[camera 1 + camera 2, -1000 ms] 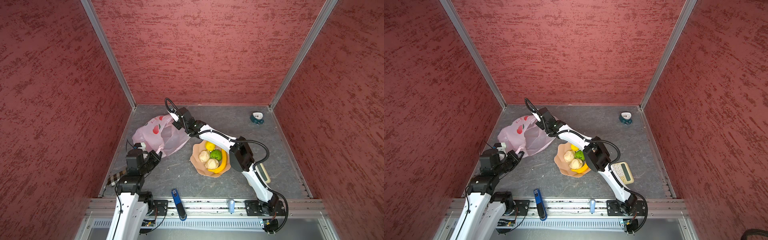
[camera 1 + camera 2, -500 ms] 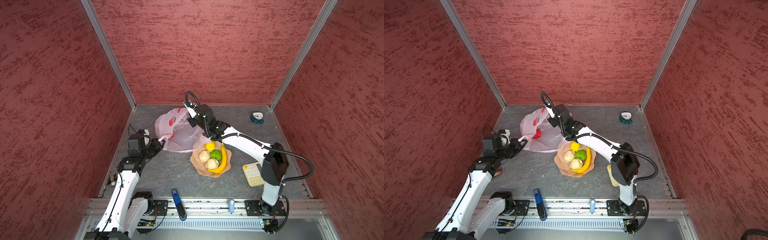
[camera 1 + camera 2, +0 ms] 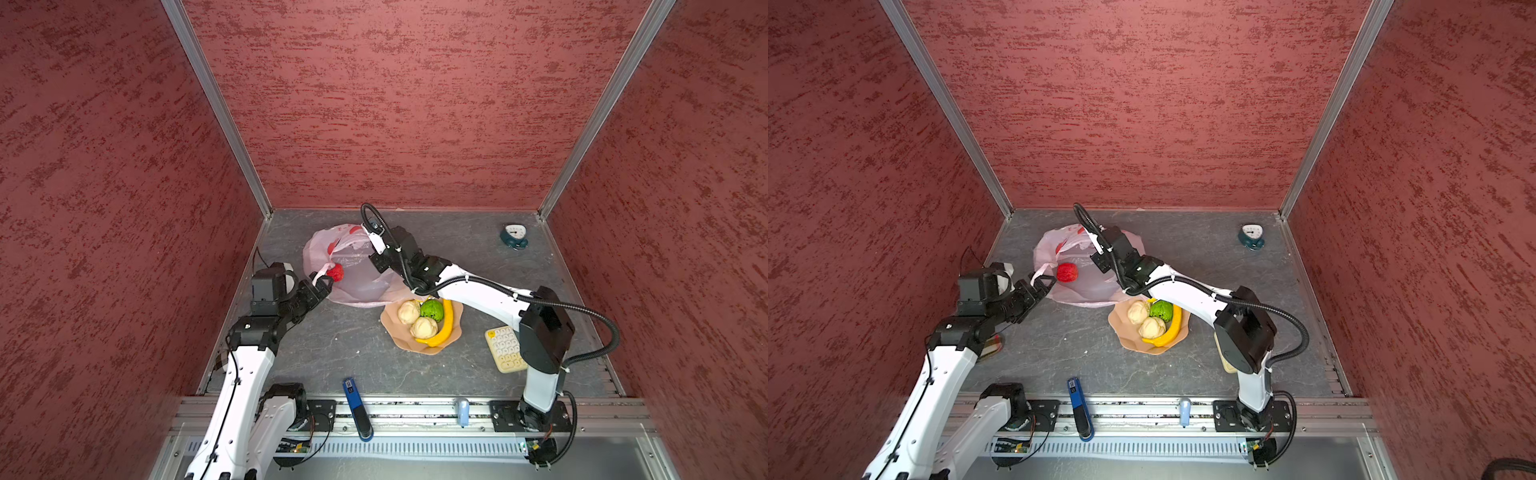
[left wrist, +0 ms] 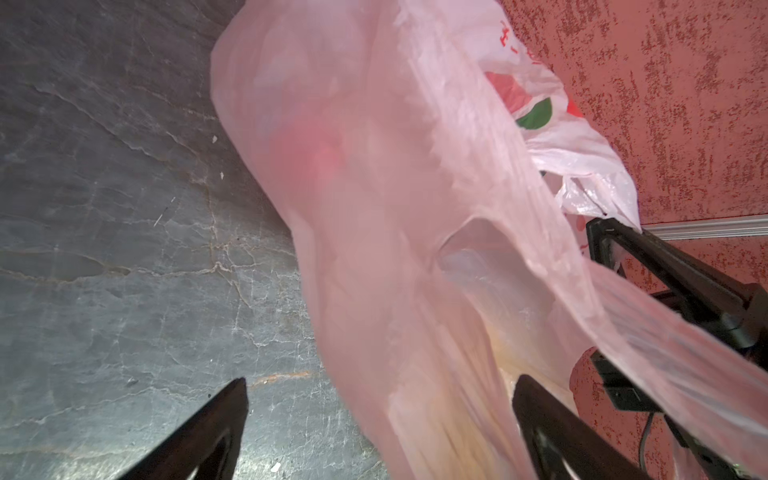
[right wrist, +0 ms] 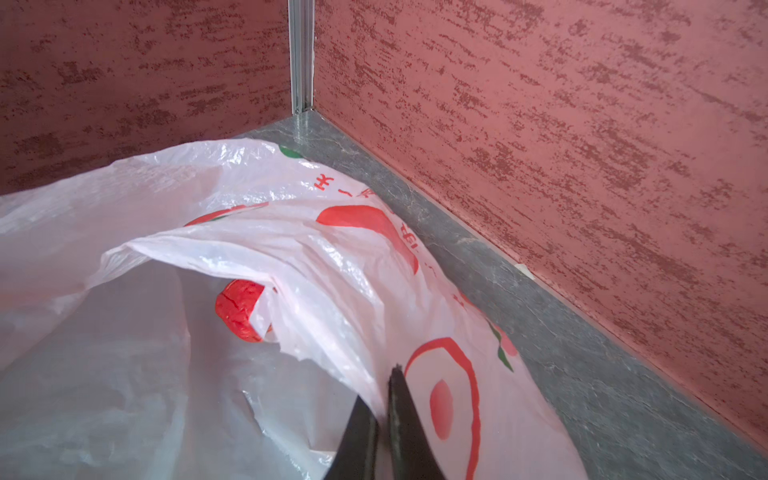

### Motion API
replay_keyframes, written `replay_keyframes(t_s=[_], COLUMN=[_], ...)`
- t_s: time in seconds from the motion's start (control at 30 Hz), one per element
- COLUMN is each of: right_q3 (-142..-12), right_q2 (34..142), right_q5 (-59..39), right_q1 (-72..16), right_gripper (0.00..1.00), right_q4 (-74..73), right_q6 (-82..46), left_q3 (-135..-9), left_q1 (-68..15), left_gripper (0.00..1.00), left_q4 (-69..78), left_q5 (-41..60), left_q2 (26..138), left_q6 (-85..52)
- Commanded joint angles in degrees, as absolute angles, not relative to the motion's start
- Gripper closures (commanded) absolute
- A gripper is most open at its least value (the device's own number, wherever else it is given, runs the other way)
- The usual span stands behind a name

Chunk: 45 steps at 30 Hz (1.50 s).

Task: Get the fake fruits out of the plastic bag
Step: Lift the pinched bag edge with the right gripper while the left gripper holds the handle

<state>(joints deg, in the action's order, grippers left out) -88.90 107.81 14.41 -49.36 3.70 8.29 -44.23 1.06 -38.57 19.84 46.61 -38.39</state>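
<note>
Shifting toward the bowl (image 3: 405, 345) since 1 second back, baring the red fruit (image 3: 336, 272) at the plastic bag (image 3: 353, 286) mouth, just beside the left gripper (image 3: 323, 283). Standing fully spread there, gripping nothing. Pinching the bag rim tight with the right gripper (image 5: 380, 386). Likely needing: keeping that rim raised while closing squarely round the fruit, avoiding film.

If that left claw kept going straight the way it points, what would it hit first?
Most likely the plastic bag, whose thin film hangs right ahead of the open left gripper. The red fruit sits just beyond, inside the bag, though depth is hard to judge.
</note>
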Motion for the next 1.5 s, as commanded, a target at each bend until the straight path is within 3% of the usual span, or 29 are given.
replay_keyframes(t_s=[0.0,0.1,0.2,0.37,0.47,0.57,0.87,1.03,1.47], right_q3=[-91.3,-91.8,-92.1,-92.6,-90.5,-86.7,-68.0,-61.7,-65.5], right_q2=[109.0,109.2,109.2,109.0,108.2,106.1,94.0,92.8,94.7], right_q5=[15.0,14.8,15.0,14.2,12.4,9.1,2.6,3.9,3.7], right_q1=[-49.2,-49.2,-49.2,-49.1,-49.0,-49.1,-50.5,-51.1,-51.8], right_gripper=[0.90,0.90,0.90,0.90,0.91,0.91,0.91,0.91,0.93], right_q4=[3.4,3.2,2.9,-0.2,-6.6,-14.8,-36.2,-36.4,-37.2], right_q6=[6.9,6.7,6.7,8.2,10.8,13.9,18.8,16.5,19.7], left_q3=[-43.6,-42.1,-41.7,-41.7,-40.1,-36.8,-21.1,-17.8,-17.2], left_q1=[-0.1,-1.5,-3.1,-4.2,-4.4,-4.4,-4.9,-5.0,-5.8], left_gripper=[0.01,0.00,0.09,0.62,0.80,0.84,0.82,0.81,0.82], left_q4=[-37.6,-34.8,-32.5,-27.8,-24.2,-19.9,-7.6,-4.3,3.2], left_q5=[19.2,16.3,13.3,9.2,6.8,4.2,-5.0,-5.5,-4.7], left_q2=[49.9,53.2,55.8,58.4,57.8,55.5,45.0,47.4,52.1], left_q6=[-36.3,-36.3,-36.4,-36.8,-38.7,-41.5,-52.1,-54.5,-57.1])
